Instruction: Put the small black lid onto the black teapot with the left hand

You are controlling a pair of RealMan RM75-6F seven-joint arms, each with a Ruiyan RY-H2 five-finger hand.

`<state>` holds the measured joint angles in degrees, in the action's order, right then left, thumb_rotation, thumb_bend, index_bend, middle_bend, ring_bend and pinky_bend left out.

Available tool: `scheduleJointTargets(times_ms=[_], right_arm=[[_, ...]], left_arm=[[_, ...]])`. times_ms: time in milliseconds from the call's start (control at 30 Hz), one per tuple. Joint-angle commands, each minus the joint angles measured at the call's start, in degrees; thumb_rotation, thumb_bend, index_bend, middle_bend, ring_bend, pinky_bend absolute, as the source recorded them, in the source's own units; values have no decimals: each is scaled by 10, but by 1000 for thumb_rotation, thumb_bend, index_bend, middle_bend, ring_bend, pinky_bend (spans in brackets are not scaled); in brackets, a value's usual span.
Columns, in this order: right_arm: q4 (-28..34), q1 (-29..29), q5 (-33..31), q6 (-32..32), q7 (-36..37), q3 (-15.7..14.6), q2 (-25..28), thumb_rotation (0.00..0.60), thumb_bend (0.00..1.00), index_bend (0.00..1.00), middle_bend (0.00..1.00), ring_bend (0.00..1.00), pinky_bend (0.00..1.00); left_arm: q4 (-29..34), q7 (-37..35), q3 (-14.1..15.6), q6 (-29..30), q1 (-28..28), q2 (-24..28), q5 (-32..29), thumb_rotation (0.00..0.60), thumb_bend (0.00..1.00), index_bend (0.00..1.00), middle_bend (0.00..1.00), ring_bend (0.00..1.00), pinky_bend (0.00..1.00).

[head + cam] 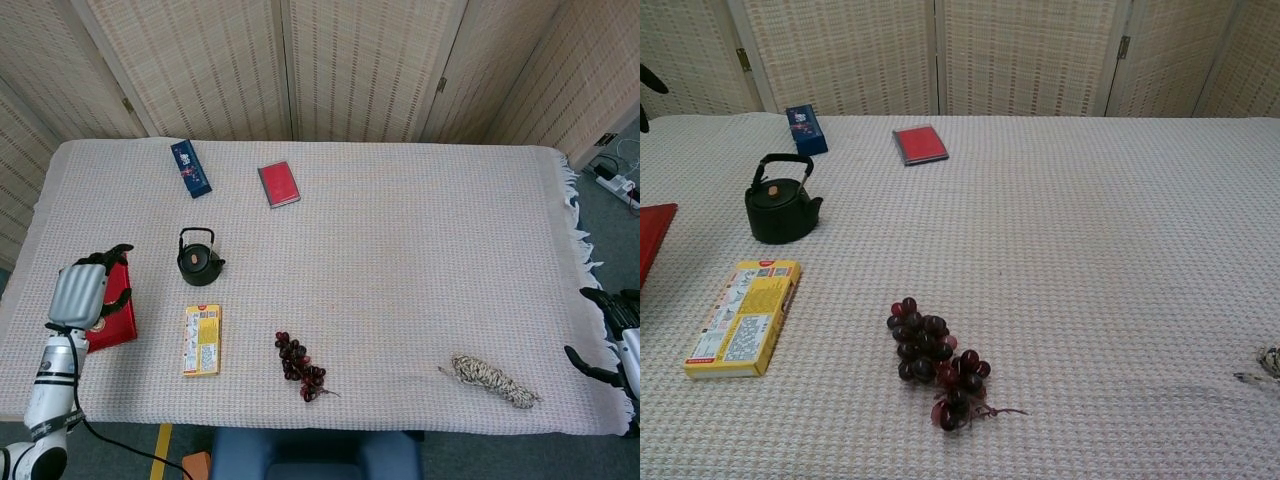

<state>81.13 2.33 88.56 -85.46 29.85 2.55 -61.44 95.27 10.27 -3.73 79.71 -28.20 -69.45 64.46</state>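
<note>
The black teapot [199,264] [781,210] stands upright on the left part of the cloth, its handle raised. The small black lid [771,193] with an orange knob sits on the pot's opening. My left hand [87,290] hovers well to the left of the pot, over the red booklet, fingers apart and holding nothing. Only a dark fingertip [648,82] of it shows at the left edge of the chest view. My right hand [612,335] hangs off the table's right edge, fingers spread and empty.
A red booklet [108,325] [650,235] lies under my left hand. A yellow box [202,340] [744,316] lies in front of the pot, and grapes [300,366] [935,358] lie centre front. A blue box [190,168] and a red book [279,184] lie farther off, and a rope bundle [492,379] lies at the front right.
</note>
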Motion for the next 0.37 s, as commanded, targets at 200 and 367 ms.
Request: scheduleJointTargets(times_ms=[200,367], right_arm=[[-7,7,3,0,3,2,-7,600,305,130,152,142,100],[3,4,-1,-7,-13,5,-14,600,304,129,154,170,100]], left_arm=[[-14,0,38,77,80,5,56,600,297,200,256,241,261],[-20,7,57,128,130,0,92,600,297,198,239,227,244]])
